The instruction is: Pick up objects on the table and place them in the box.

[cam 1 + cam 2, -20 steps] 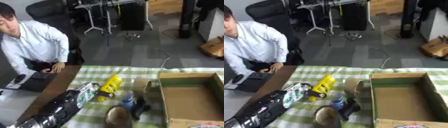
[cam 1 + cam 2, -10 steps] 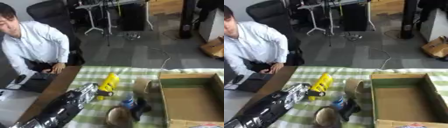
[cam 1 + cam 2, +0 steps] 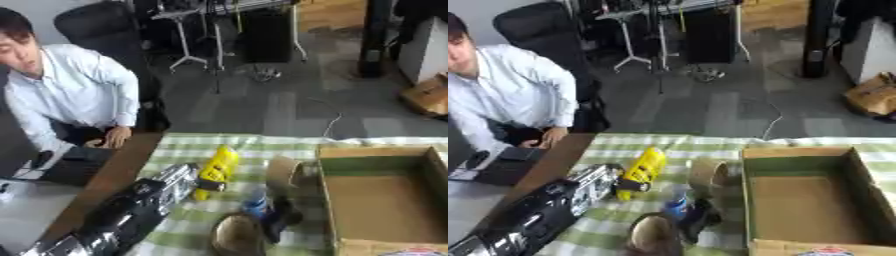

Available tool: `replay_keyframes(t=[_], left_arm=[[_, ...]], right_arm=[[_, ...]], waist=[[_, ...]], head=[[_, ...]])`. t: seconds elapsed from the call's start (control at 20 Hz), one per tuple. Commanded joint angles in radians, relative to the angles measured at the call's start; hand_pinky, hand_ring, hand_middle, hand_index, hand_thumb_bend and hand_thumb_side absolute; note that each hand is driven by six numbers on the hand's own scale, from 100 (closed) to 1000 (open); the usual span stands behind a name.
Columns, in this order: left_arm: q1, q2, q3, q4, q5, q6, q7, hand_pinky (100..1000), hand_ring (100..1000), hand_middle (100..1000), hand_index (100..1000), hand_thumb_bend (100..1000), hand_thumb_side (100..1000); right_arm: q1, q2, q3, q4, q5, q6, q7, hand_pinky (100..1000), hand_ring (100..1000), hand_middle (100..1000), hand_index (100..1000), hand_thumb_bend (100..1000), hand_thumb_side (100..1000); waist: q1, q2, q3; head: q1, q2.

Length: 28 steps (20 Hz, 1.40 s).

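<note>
The robot's left arm point(image 3: 122, 220) comes in from the lower left, black with silver parts, and lies over the green and white checked cloth point(image 3: 262, 145) that covers the table; its hand point(image 3: 175, 181) reaches to the yellow bottle, but I cannot tell whether the fingers are curled or straight; the right hand is seen in no view.

Nearest to the camera lies a round brown object point(image 3: 234, 234) at the lower edge; just beside it, to the right, is a dark object point(image 3: 282, 220) whose shape I cannot make out; touching these is a small blue thing point(image 3: 255, 204), maybe a bottle with a light cap.

A little further lies the yellow bottle point(image 3: 217, 166) on its side, long, pointing away along the cloth; right of it stands a roll of brown tape point(image 3: 282, 171) on its edge, close to the left wall of the box.

The cardboard box point(image 3: 859, 172) sits open on the right side of the table; its inner walls are partly green and its brown floor is bare; a printed flap shows at its near edge.
</note>
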Motion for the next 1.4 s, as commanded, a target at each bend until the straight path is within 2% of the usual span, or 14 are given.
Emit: replay_keyframes(t=[0.05, 0.2, 0.5, 0.85, 0.9, 1.4], left_arm=[[-0.025, 0.026, 0.008, -0.008, -0.017, 0.05, -0.056, 647, 580, 422, 542, 100, 892], [-0.028, 0.028, 0.008, -0.014, -0.027, 0.054, -0.064, 634, 549, 374, 505, 100, 833], [-0.032, 0.035, 0.008, -0.031, -0.05, 0.054, -0.085, 631, 526, 344, 492, 100, 760], [-0.026, 0.059, 0.015, -0.101, -0.053, 0.067, -0.115, 625, 508, 320, 482, 100, 730], [-0.025, 0.062, 0.015, -0.113, -0.052, 0.072, -0.119, 597, 486, 311, 479, 100, 725], [-0.02, 0.11, 0.034, -0.249, -0.038, 0.143, -0.136, 587, 476, 304, 470, 100, 726]], right_arm=[[-0.002, -0.02, -0.004, -0.016, 0.004, -0.109, -0.117, 862, 969, 873, 900, 100, 1000], [-0.002, -0.022, -0.004, -0.016, 0.003, -0.108, -0.117, 863, 969, 873, 899, 100, 1000], [-0.002, -0.026, -0.004, -0.016, 0.0, -0.108, -0.117, 867, 970, 873, 897, 100, 1000], [-0.003, -0.025, -0.005, -0.016, -0.001, -0.106, -0.119, 874, 972, 874, 895, 100, 1000], [-0.003, -0.025, -0.005, -0.016, -0.002, -0.106, -0.12, 874, 972, 874, 895, 100, 1000], [0.0, -0.029, -0.009, -0.016, -0.004, -0.106, -0.127, 876, 972, 873, 890, 100, 1000]], waist=[[-0.006, -0.018, 0.001], [-0.005, -0.019, 0.003], [-0.004, -0.021, 0.007], [-0.004, -0.02, 0.007], [-0.005, -0.02, 0.007], [-0.006, -0.024, 0.009]], head=[[0.002, 0.001], [0.0, 0.003], [-0.003, 0.005], [-0.006, 0.004], [-0.006, 0.003], [-0.009, 0.006]])
